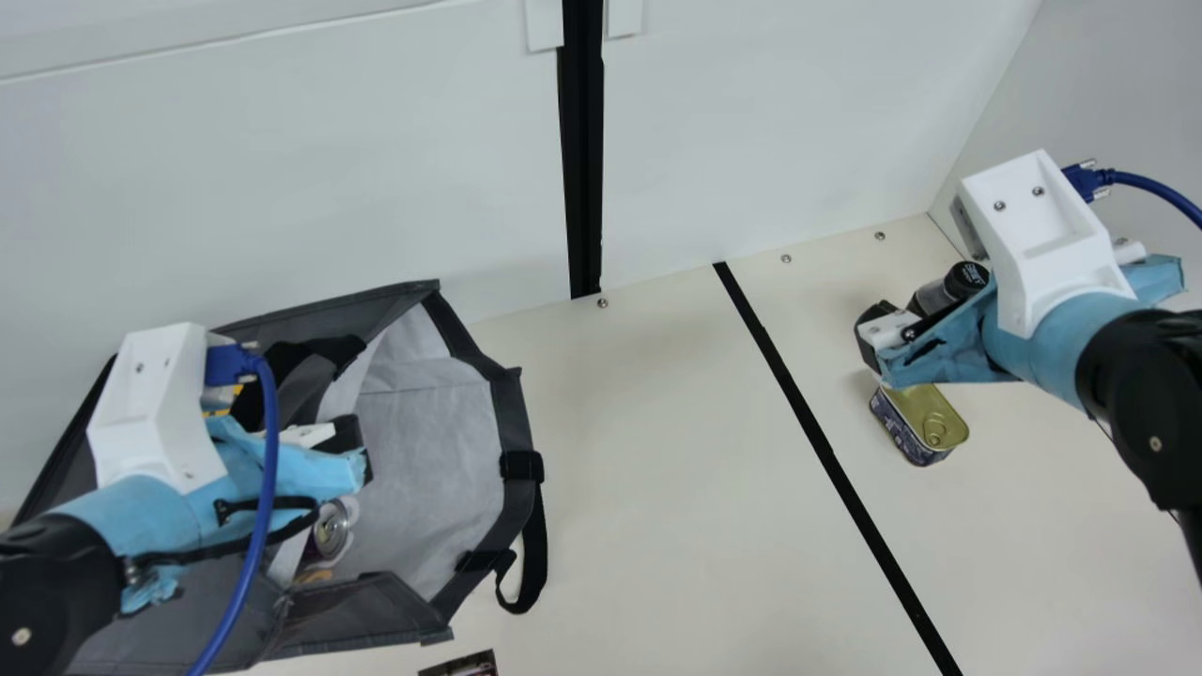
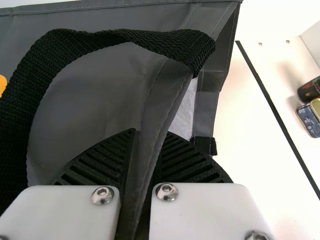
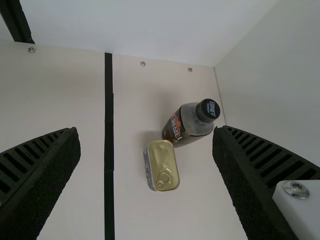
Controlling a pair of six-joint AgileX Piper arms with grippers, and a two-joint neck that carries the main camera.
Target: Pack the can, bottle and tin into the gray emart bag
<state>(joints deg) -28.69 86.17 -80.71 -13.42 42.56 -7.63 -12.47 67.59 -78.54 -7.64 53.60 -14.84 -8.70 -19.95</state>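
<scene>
Main view: gray emart bag (image 1: 432, 460) at my left, mouth spread open, pale lining showing. Can (image 1: 331, 530) inside it, silver end turned to the camera; its body is partly hidden, so the lie of its long axis is hard to tell. Left gripper (image 1: 362, 451) at the bag's mouth, black strap (image 1: 533, 549) hanging off the rim. Right gripper (image 1: 925, 286) over the table's right part, by bottle (image 1: 932, 297), which stands upright, cap up, partly hidden behind the gripper. Tin (image 1: 925, 420) on the table nearby, lid up, long axis slanting roughly along the black line (image 1: 808, 422), pull-tab end away from the back wall (image 1: 770, 122). Left wrist view: left gripper (image 2: 145, 137) closed down on a fold of the bag's gray fabric, the fold pinched between both ribbed fingers (image 2: 102, 162); black handle (image 2: 125, 37) loops close by. Bottle and tin well apart from it, out on the table. Right wrist view: right gripper (image 3: 147, 132) spread wide, nothing held, bottle and tin showing between its fingers (image 3: 42, 175). Tin just beside the bottle's base; whether they touch, can't tell.
</scene>
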